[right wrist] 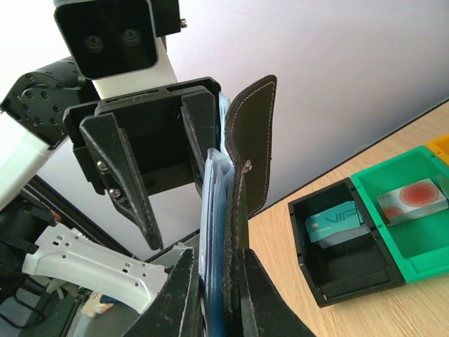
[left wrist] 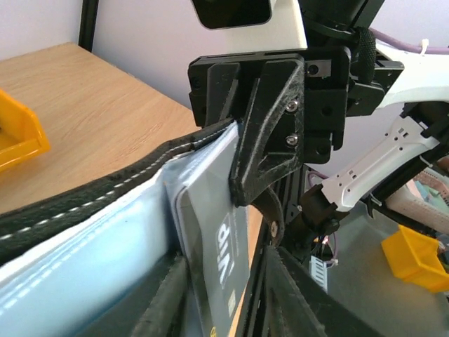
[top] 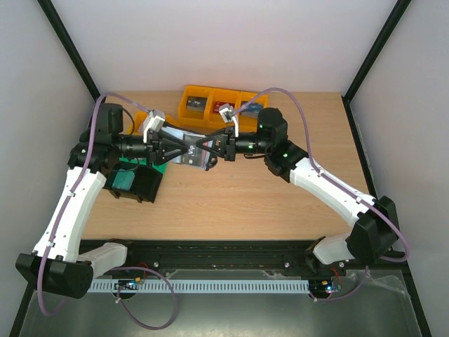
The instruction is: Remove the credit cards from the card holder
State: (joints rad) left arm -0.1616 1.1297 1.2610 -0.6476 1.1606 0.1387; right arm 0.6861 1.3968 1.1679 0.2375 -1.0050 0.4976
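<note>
Black plastic right gripper (right wrist: 219, 270), jaws narrow, pinched on the bottom edge of the card holder (right wrist: 237, 210). Holds it clear of the table (top: 245, 203), standing on edge, grey-blue clear pocket side against one finger, black leather against the other. Snap tab (right wrist: 254, 119) sticking up free, white stitching round the rim, metal stud showing.

Left gripper (left wrist: 226, 263) opposite, nose to nose with the right one, jaws spread. Holder's pocket and the edge of a grey credit card (left wrist: 214, 232) between those jaws. Sliver of table visible between that card and one left finger (left wrist: 284, 295). Cannot tell whether either left pad presses on anything. Grey card printed VIP, flat against the grey-blue pocket; tucked in or only lying on it, cannot tell. One right finger over the holder's stitched rim in the left wrist view, just above that card.

Top view: both arms reaching inward, meeting over the far middle of the table, holder hanging between them, just in front of the yellow bin (top: 188, 111).

Black bin (right wrist: 330, 281) down on the table, teal credit card (right wrist: 335, 223) printed VIP lying inside. Green bin (right wrist: 414, 239) touching the black bin's side, red-and-white credit card (right wrist: 412, 199) inside it. Yellow bin along the far edge, several compartments, small flat pieces in them, too small to name.
</note>
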